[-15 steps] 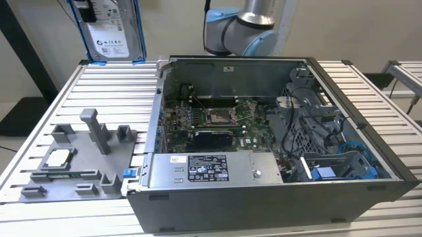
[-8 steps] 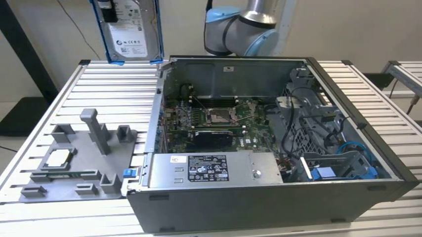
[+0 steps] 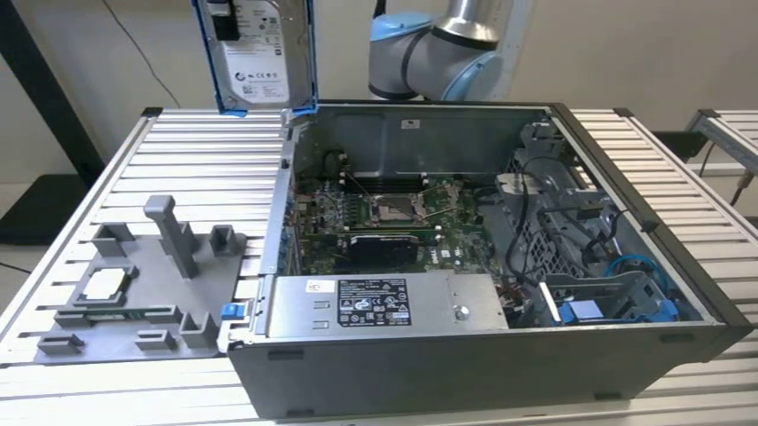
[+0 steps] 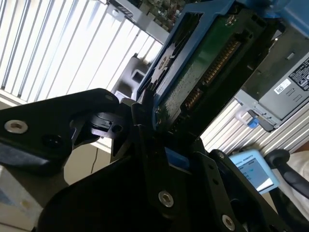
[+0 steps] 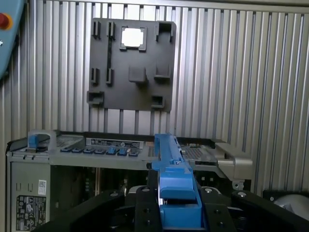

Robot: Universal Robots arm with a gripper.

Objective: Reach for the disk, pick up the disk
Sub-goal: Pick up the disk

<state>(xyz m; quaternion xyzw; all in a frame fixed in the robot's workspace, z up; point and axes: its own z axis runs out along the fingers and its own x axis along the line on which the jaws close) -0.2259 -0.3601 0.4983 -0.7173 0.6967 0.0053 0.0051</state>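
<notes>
The disk [image 3: 263, 53] hangs upright in the air above the computer case's [image 3: 474, 355] far corner on the exterior view's left, clear of its rim; in the second wrist view the gripper [image 4: 155, 121] is clamped on the disk's blue-framed end; the disk's long axis runs straight out from the gripper, down toward the case.

Exterior view: raised, near table [image 3: 177, 151] edge, looks obliquely down into open computer case [image 3: 474, 373] and grey fixture plate [image 3: 219, 288] beside it. First wrist view: high, faces straight down past disk [image 5: 169, 164] edge; shares case [image 5: 29, 193] and plate [image 5: 125, 96]. Second wrist view: very close, along disk [image 4: 203, 63] underside.
</notes>
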